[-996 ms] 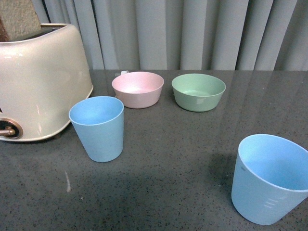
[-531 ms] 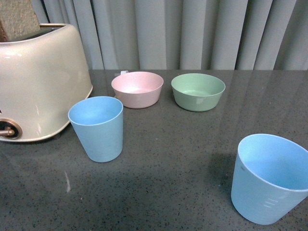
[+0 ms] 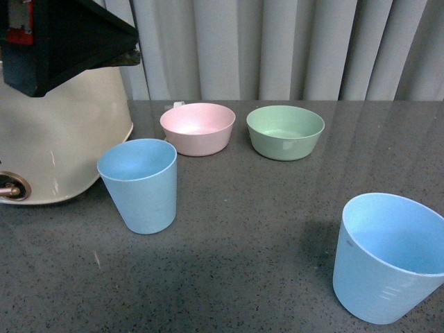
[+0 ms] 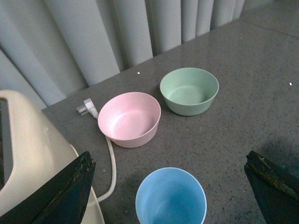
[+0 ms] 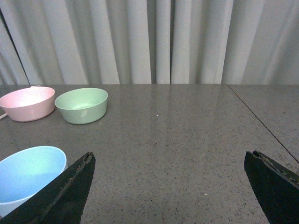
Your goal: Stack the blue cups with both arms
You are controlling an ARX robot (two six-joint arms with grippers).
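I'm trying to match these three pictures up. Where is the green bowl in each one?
Front view: green bowl at the back of the table, centre-right.
Left wrist view: green bowl beyond the left blue cup, near the curtain.
Right wrist view: green bowl beyond the right blue cup.
Shared landmark: the pink bowl, beside it in every view.

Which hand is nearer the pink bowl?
Left. The left hand is above the toaster-side blue cup, near the pink bowl; the right hand is by the other blue cup, farther away.

Left arm (image 3: 62,38) held high, left pincer (image 4: 168,157) wide apart, right pincer (image 5: 169,157) likewise
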